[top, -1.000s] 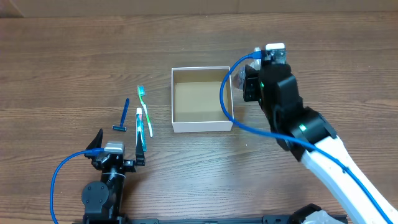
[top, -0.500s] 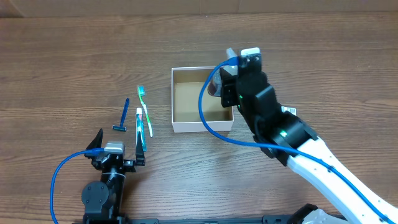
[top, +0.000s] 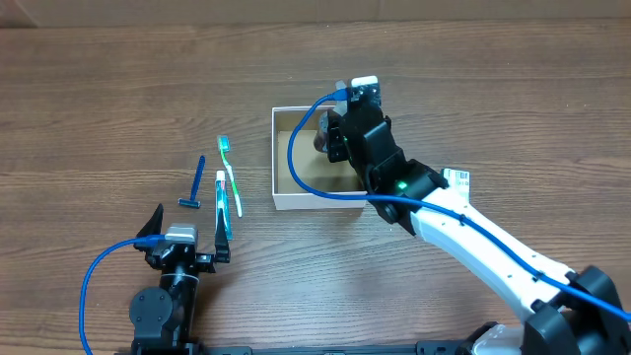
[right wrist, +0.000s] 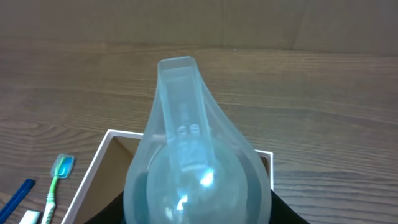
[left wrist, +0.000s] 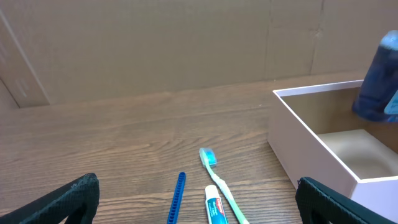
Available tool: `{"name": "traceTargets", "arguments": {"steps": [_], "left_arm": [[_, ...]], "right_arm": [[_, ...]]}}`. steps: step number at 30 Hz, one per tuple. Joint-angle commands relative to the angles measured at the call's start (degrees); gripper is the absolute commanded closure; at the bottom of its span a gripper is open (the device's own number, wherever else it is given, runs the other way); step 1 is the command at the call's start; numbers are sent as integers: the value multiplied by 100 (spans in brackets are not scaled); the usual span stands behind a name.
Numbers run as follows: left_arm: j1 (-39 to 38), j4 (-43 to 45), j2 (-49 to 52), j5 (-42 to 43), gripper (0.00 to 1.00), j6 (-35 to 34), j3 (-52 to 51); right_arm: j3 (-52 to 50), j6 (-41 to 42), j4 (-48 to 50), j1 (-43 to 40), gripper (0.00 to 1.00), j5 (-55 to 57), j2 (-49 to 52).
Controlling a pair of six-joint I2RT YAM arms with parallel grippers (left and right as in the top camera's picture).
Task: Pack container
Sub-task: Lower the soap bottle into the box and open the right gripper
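Note:
The container (top: 315, 200) is a small square box with white walls and a brown inside, at the table's middle; it also shows at right in the left wrist view (left wrist: 311, 149) and under the bottle in the right wrist view (right wrist: 93, 168). My right gripper (top: 330, 138) (right wrist: 198, 214) hangs over the container's back right part, shut on a translucent pale blue bottle (right wrist: 193, 155) (left wrist: 376, 81). Most of the box floor below the bottle is hidden. My left gripper (top: 189, 225) (left wrist: 199, 208) sits open at the front left, holding nothing.
Left of the container lie a green toothbrush (top: 229, 173) (left wrist: 217, 180), a small toothpaste tube (top: 221, 192) (left wrist: 216, 208) and a blue razor (top: 194, 187) (left wrist: 177, 196). A green-and-white packet (top: 456, 178) lies right of the box, partly under my right arm.
My right arm has swung left with the bottle, from beyond the container's right wall to over its inside. The left arm has not moved.

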Motion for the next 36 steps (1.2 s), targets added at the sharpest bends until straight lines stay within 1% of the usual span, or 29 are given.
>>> {"name": "traceTargets", "arguments": {"steps": [1, 6, 16, 33, 35, 36], "left_arm": [[55, -9, -55, -17, 0, 4, -20], [55, -9, -55, -17, 0, 4, -20], [55, -9, -52, -17, 0, 4, -20], [55, -9, -55, -17, 0, 4, -20], [55, -9, -52, -17, 0, 4, -20], [55, -9, -52, -17, 0, 2, -20]], "right_arm": [[83, 210, 199, -35, 68, 83, 168], [83, 221, 369, -118, 68, 87, 431], [83, 225, 358, -422, 68, 212, 476], [83, 155, 669, -424, 68, 216, 1158], [83, 114, 704, -424, 67, 216, 1158], [85, 26, 715, -424, 64, 212, 1158]]}}
